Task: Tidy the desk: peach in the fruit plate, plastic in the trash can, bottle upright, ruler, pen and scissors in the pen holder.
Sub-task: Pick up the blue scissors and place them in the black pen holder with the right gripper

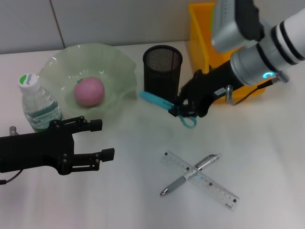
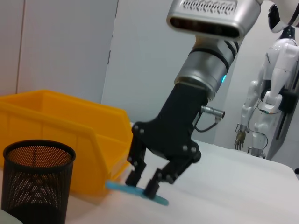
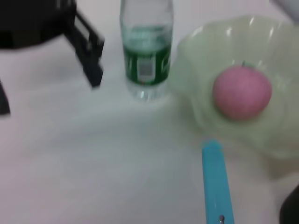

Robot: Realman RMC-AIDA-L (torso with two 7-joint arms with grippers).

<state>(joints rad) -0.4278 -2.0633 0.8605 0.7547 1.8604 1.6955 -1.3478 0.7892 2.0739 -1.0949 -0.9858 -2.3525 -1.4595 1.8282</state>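
Observe the right gripper [image 1: 183,107] clenched on the blue scissors [image 1: 159,101] near their handle loop, blades pointing toward the fruit plate [image 1: 57,67]; you would judge this grip suits swinging them up over the mesh pen holder [image 1: 162,67] just beside. The scissors are held above the desk [image 1: 267,157], not yet in the holder. The left gripper [image 1: 102,139] hangs released beside the bottle [image 1: 37,102], which stands upright. Count one peach [image 1: 88,91], resting in the plate; one ruler [image 1: 200,180] and one pen [image 1: 190,174], crossed on the desk; one yellow bin [image 1: 200,33] to the right of the holder. No loose plastic shows.
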